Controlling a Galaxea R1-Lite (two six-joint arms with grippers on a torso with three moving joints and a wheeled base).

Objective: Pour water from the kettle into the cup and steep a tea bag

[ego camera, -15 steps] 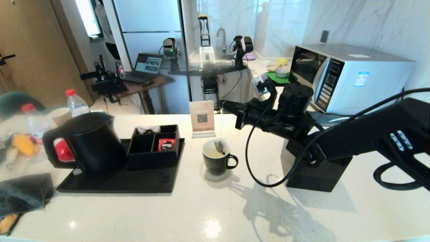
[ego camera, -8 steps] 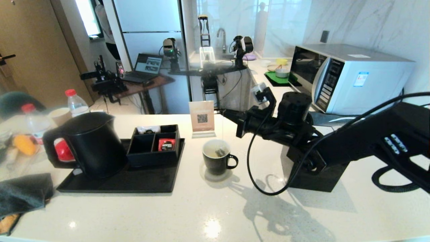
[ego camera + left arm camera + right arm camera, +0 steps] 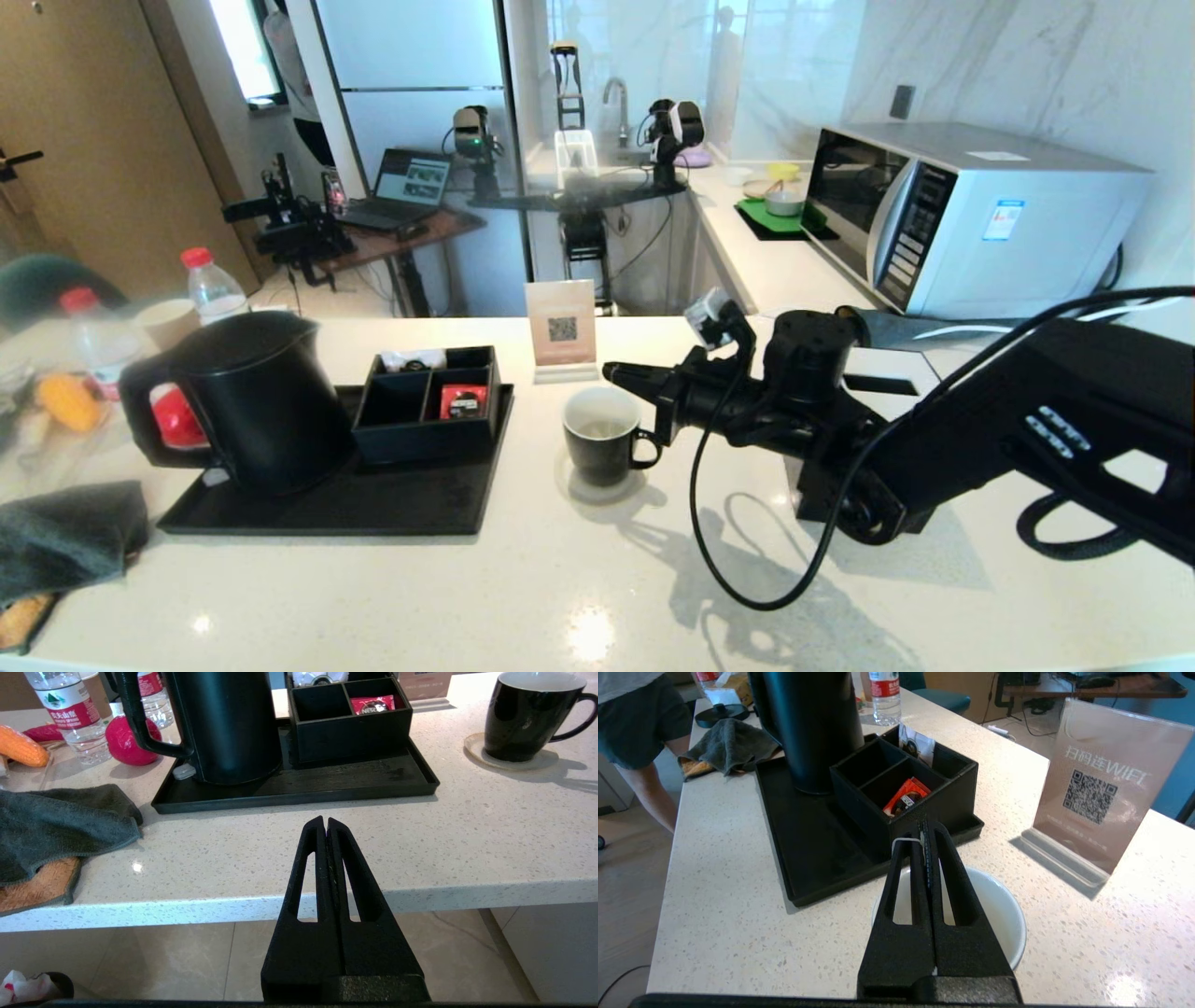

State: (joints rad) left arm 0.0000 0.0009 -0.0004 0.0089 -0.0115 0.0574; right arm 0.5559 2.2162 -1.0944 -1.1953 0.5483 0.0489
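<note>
The black kettle (image 3: 252,401) stands on the left end of a black tray (image 3: 327,509). The black cup (image 3: 602,453) sits on a coaster right of the tray, with pale yellowish water (image 3: 602,427) inside. My right gripper (image 3: 609,371) reaches in low over the cup's rim. It is shut (image 3: 924,826) on the tea bag's thin white string (image 3: 903,840). The tea bag itself is hidden down in the cup (image 3: 1004,905) under the fingers. My left gripper (image 3: 326,823) is shut and empty, hovering off the counter's front edge, out of the head view.
A black compartment box (image 3: 425,415) with a red sachet (image 3: 462,399) shares the tray. A WiFi sign (image 3: 560,329) stands behind the cup. Bottles (image 3: 210,285) and a grey cloth (image 3: 65,537) lie at the left, a microwave (image 3: 980,215) at the back right.
My right gripper has come down toward the cup. The tea bag, hanging at the rim a second ago, has sunk into the cup out of sight. The left arm has not moved.
</note>
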